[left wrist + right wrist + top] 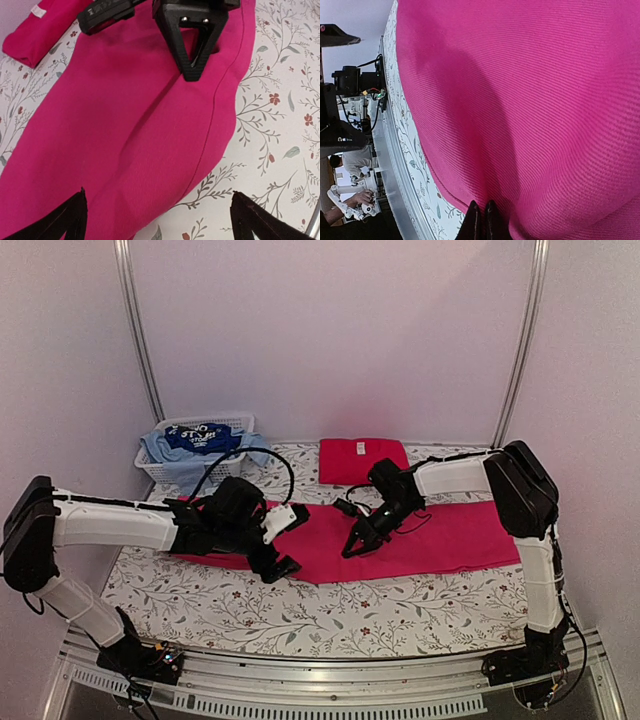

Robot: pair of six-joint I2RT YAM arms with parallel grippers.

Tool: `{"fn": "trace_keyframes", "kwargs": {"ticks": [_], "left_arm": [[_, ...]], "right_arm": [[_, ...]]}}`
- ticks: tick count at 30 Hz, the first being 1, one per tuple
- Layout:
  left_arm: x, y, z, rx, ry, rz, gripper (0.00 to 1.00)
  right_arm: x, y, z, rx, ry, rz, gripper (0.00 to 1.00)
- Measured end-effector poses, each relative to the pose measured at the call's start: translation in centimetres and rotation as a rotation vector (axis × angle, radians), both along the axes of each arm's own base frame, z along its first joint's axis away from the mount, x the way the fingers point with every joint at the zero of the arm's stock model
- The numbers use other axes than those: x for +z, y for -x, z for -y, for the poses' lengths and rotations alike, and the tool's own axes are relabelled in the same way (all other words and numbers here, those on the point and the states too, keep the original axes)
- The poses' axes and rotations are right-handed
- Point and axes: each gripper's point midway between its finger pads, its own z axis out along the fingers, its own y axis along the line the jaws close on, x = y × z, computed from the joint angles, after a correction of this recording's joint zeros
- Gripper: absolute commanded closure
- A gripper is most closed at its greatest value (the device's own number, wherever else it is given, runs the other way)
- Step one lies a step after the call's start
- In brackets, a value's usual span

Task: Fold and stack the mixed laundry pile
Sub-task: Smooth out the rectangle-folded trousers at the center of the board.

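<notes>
Table: floral-print table [300, 630] with pale curtain walls behind, and both arms are reaching in over the middle.
Cloth in play: the magenta cloth [450, 530] lies in a long band across the centre of the table. It is mostly flat, with one soft crease running along it.
Right side: the right gripper [358, 540] is down on the cloth near its middle. Its fingers are pressed together, and they look to have a pinch of fabric between them (the crease runs straight from its tips in the left wrist view).
Left side: the left gripper [160, 225] hangs with its jaws spread wide and nothing in them. It straddles the cloth's near hem, one tip over magenta and the other over bare table.
Done so far: a folded red piece [350, 462] sits at the back, just beyond the magenta band.
Waiting: the basket [150, 468] at the back left holds light blue garments [165, 452] and a dark blue printed piece [205, 437].
Step in hand: securing grips for a fold of the magenta cloth, by my reading, with most of the pile left to do.
Next move: the left gripper needs to drop and close on the hem. Both grippers should then lift together and evenly, so the band does not twist or drag.
</notes>
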Motion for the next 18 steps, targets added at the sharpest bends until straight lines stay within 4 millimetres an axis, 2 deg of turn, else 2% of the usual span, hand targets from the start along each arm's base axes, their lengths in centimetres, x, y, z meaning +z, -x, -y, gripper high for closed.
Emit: {"fn": "trace_keyframes", "kwargs": {"ticks": [3, 7, 11, 15, 18], "left_arm": [[0.4, 0.5, 1.2, -0.079, 0.010, 0.072, 0.00], [-0.4, 1.4, 1.8, -0.167, -0.041, 0.144, 0.00], [-1.3, 2.6, 3.5, -0.247, -0.073, 0.227, 0.00], [-2.7, 2.9, 4.7, -0.272, -0.130, 0.306, 0.00], [-4.6, 3.0, 5.3, -0.274, -0.200, 0.362, 0.00]], "right_arm": [[0.2, 0.1, -0.1, 0.004, -0.016, -0.018, 0.95], [-0.1, 0.3, -0.1, 0.001, -0.022, -0.045, 0.94], [0.1, 0.1, -0.1, -0.016, -0.025, -0.067, 0.93], [0.3, 0.0, -0.1, -0.027, -0.031, -0.084, 0.93], [0.1, -0.1, -0.2, -0.030, -0.029, -0.097, 0.93]]}}
